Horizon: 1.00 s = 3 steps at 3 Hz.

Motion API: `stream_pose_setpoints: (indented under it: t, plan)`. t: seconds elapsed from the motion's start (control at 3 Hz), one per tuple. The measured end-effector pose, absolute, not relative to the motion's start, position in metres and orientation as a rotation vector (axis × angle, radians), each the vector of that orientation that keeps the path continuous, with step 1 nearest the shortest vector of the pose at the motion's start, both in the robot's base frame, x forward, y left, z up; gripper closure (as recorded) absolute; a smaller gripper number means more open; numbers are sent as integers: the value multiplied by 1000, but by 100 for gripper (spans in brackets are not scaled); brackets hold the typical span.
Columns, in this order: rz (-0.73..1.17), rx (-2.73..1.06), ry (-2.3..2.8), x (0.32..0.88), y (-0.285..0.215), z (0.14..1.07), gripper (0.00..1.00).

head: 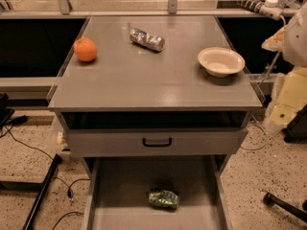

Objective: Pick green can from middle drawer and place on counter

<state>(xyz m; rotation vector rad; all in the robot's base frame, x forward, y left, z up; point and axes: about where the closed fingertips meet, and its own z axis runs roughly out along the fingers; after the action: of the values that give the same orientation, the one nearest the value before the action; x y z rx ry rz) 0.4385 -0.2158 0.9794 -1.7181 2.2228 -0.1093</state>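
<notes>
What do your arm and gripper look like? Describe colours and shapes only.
The arm is a smooth, rounded white shell at the view's right edge, cut off by the frame. Just below it, beside the counter, the gripper is pale yellow and blocky. No markings but a small dark dot on the gripper can be made out.
</notes>
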Motion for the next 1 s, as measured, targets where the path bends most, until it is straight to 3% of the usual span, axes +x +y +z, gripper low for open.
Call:
stream_pose_setpoints:
  t: [1.0]
  plan:
    - [62, -1781, 2139, 404, -190, 911, 0]
